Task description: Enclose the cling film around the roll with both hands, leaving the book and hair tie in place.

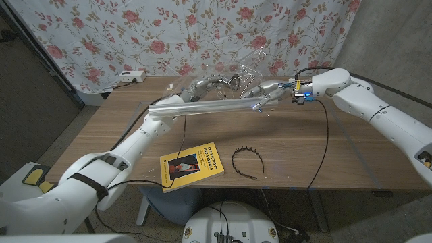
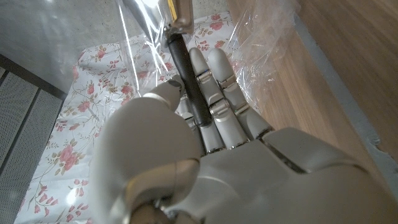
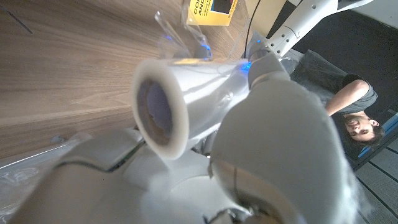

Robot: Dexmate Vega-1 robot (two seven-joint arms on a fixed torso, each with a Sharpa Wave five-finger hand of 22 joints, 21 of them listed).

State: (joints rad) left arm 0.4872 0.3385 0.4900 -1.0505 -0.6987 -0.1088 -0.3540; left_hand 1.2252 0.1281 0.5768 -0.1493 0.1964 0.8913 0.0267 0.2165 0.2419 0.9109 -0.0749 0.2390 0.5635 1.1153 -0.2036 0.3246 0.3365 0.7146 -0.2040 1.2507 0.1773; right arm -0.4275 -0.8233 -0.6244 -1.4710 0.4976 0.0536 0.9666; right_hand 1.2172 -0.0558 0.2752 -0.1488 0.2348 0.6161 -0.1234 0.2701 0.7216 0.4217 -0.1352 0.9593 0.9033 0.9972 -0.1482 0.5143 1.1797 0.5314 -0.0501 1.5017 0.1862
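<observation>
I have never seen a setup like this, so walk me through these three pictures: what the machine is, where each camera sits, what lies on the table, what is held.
This is a two-armed robot with human-like hands, steered by a person. The head view looks down from the robot's head onto a wooden table. The other two cameras sit on the wrists, looking along each hand. On the table lie a yellow book and a black toothed hairband. The left hand holds a dark-handled metal object and the right hand holds a cling film roll above the table, with loose film trailing.
</observation>
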